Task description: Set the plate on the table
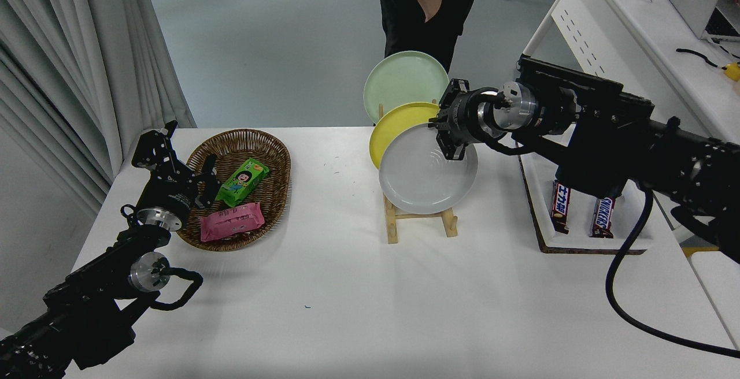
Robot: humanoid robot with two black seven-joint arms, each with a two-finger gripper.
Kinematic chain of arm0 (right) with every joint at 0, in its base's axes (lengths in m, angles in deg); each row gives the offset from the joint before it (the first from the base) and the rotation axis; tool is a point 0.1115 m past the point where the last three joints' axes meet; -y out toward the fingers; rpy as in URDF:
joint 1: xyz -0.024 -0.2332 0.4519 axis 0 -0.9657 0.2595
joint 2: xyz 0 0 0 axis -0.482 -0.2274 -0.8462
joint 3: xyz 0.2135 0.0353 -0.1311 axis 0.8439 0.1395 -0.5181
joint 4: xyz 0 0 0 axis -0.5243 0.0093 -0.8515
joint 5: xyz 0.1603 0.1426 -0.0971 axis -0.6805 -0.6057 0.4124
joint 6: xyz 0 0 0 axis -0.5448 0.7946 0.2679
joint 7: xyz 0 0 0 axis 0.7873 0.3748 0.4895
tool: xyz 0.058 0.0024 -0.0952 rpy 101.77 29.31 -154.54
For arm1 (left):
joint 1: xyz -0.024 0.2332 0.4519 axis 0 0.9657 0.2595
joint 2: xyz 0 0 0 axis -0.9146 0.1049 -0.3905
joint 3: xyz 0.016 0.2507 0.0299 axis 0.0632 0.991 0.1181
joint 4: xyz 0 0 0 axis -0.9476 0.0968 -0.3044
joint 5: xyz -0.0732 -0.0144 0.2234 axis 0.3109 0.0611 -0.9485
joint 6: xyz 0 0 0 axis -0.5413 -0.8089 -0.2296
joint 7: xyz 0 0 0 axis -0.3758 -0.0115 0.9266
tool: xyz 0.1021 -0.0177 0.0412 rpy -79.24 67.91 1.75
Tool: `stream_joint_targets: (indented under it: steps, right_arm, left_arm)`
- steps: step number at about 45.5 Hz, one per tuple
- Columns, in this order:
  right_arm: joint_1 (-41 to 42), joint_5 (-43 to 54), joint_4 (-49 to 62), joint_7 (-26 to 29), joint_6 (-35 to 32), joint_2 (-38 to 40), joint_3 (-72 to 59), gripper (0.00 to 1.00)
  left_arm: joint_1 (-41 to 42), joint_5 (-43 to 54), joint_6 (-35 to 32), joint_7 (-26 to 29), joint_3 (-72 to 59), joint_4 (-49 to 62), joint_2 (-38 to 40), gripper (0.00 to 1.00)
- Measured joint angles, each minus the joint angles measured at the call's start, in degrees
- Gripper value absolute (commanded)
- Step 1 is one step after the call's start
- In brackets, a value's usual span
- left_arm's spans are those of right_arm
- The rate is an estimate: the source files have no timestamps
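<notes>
**Spotter:** Where's the plate against the desk (347, 309)?

**Me:** Off it. The grey plate (425, 174) hangs above the wooden rack (419, 223), tilted, face toward me. My right end effector (448, 136) is clamped on its upper right rim, so the plate lies down-left of it. The left end effector (199, 185) is parked by the basket (272, 148), fingers apart.

**Spotter:** Anything unclear?

**Me:** I can't see the rim under the fingers, nor whether it clears the yellow plate (396, 125) behind.
</notes>
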Motion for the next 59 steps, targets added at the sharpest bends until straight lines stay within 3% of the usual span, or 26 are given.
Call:
stream_joint_targets:
  steps: [14,33,59]
  right_arm:
    - [6.2,-1.3,-2.1,2.6,1.1,2.0,5.4,0.0]
    - [11.7,-13.5,-6.0,6.4,7.2,3.5,11.6,0.0]
    - [10.7,-23.2,-7.0,7.1,18.3,-1.3,16.2,0.0]
  left_arm:
    - [0.0,0.0,0.0,0.0,0.0,0.0,0.0,1.0]
    - [0.0,0.0,0.0,0.0,0.0,0.0,0.0,1.0]
    - [0.0,0.0,0.0,0.0,0.0,0.0,0.0,1.0]
